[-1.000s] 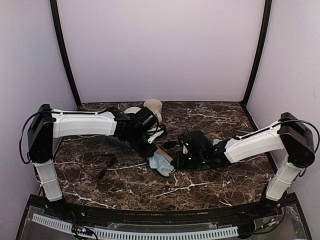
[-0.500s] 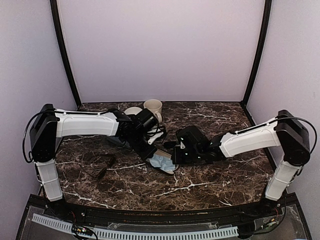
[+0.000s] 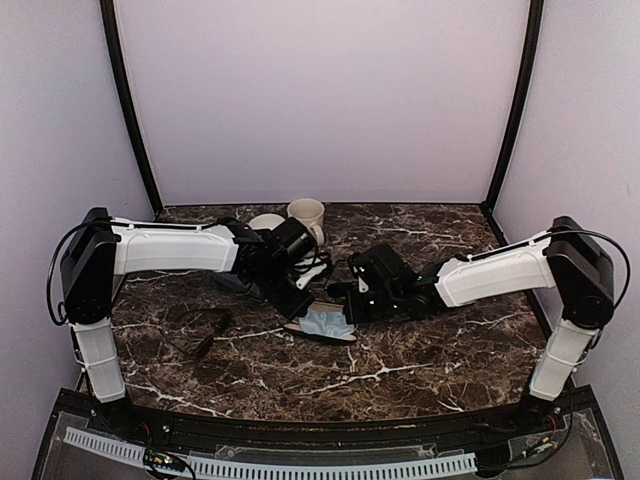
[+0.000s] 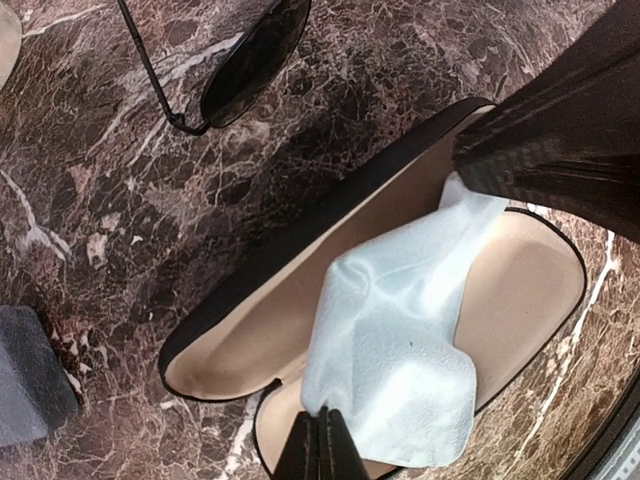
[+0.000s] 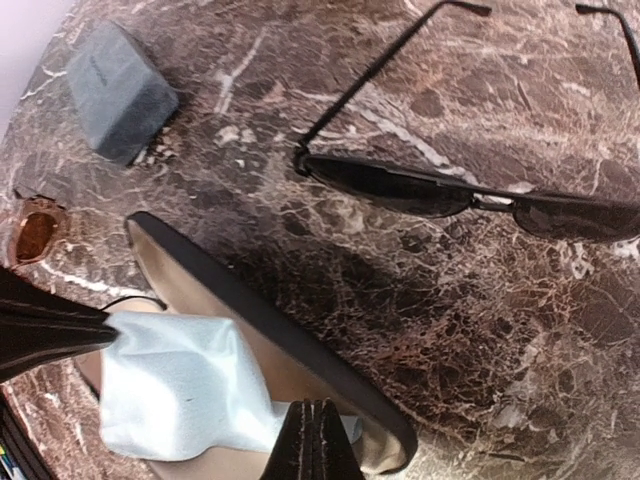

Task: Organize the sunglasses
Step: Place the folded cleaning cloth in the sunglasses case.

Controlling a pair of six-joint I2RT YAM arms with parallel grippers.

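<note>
Standing by the worktop [image 3: 430, 350], I see both arms reaching in to meet over an open black case [image 4: 250, 330] with a tan lining, which lies flat right under their tips. The left claw [image 4: 320, 440] has its fingers pressed together, pinching one corner of a pale blue cleaning cloth [image 4: 390, 330] that lies across the inside of the case. The right claw [image 5: 312, 440] is also pressed together. Its tips are down at the opposite corner of the cloth, by the case's dark rim, but I cannot tell whether any cloth is caught between them. The black sunglasses [image 5: 400, 185] lie on the marble just beyond the right claw, past the rim of the case and clear of it, with their thin arms unfolded and pointing away from the claw. From the left claw, the same pair sits ahead of the case on its far side, not touching it. The brownish sunglasses [image 3: 200, 328] are well apart from both claws, out to the left claw's outer side and nearer that arm's base. They lie alone on the stone and are hard to pick out against it. A grey-blue case [image 5: 115, 90] rests closed, off beyond the open case from the right claw. A cream cup and a round, pale thing stand behind the left claw, near the back wall.
</note>
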